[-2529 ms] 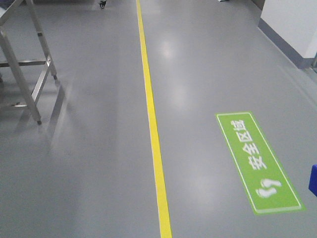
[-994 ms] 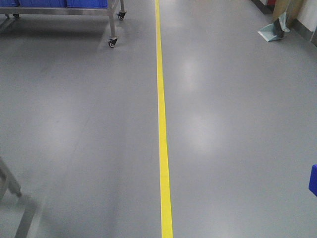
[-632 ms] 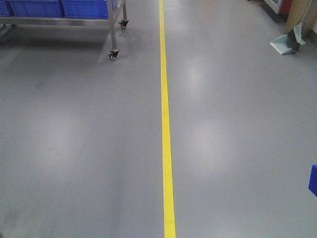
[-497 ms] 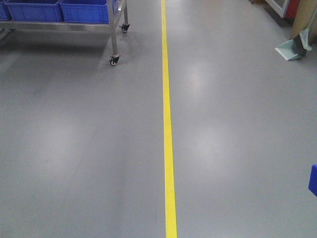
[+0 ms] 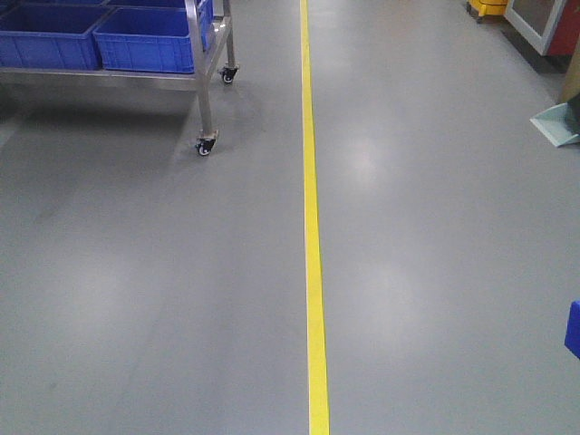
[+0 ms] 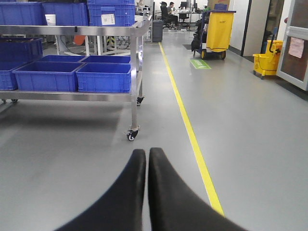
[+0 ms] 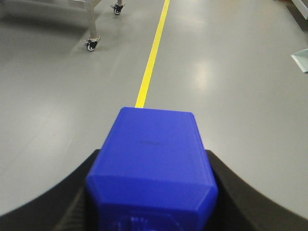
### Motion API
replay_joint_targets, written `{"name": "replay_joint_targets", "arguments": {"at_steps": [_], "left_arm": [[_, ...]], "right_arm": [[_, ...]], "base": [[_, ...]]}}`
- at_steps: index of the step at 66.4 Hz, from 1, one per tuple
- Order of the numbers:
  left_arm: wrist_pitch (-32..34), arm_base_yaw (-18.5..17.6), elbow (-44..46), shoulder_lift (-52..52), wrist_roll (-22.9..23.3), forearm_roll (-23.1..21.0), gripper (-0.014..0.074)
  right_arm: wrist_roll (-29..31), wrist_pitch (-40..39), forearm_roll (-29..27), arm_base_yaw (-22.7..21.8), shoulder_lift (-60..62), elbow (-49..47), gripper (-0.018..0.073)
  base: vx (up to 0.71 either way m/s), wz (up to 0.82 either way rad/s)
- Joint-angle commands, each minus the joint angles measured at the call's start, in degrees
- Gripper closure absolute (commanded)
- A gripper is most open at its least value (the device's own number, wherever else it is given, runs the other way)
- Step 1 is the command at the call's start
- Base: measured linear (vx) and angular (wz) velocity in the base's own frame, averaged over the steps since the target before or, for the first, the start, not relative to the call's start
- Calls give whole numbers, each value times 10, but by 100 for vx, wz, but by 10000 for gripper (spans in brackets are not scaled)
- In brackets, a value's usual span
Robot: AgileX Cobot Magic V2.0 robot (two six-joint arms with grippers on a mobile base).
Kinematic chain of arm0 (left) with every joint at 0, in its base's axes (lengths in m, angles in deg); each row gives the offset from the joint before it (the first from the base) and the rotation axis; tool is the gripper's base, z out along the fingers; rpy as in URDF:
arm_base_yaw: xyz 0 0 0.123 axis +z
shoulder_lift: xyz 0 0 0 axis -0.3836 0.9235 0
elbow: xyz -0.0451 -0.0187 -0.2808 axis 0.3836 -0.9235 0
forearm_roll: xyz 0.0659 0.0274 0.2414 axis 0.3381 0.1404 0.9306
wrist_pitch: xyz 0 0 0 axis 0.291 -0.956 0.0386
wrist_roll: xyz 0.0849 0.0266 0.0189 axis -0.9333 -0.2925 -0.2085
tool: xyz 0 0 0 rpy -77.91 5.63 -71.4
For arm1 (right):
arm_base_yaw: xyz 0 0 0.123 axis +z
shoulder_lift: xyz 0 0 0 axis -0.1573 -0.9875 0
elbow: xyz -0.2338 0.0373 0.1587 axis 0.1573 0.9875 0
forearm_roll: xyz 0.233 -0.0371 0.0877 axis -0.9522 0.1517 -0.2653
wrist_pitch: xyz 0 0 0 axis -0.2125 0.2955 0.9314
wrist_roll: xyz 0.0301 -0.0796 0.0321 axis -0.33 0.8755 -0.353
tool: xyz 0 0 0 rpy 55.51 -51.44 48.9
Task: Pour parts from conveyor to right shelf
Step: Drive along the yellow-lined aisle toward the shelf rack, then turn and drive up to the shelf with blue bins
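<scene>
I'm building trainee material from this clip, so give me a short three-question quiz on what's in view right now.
1. True or false: the left gripper is open.
2. What does the right gripper hold? A) a blue block B) a red cup C) nothing
3. Fill in: in the front view, the steel rack with blue tubs stands to the ____ of the yellow floor line.

Key: 1 false, it is shut. 2 A. 3 left.
</scene>
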Motion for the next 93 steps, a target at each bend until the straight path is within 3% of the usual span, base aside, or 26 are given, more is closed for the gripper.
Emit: {"name": "replay_joint_targets", "arguments": {"at_steps": [1, 45, 93], "left_arm": [[45, 2, 11, 10, 5, -5, 603], [45, 2, 11, 10, 5, -5, 603], [45, 2, 11, 10, 5, -5, 603]], "right_arm": [[4, -43, -3, -1, -5, -15, 564], [4, -43, -3, -1, -5, -15, 564], [4, -44, -2, -1, -5, -15, 564]], "base": [[66, 1], [60, 11], [48, 85]]}}
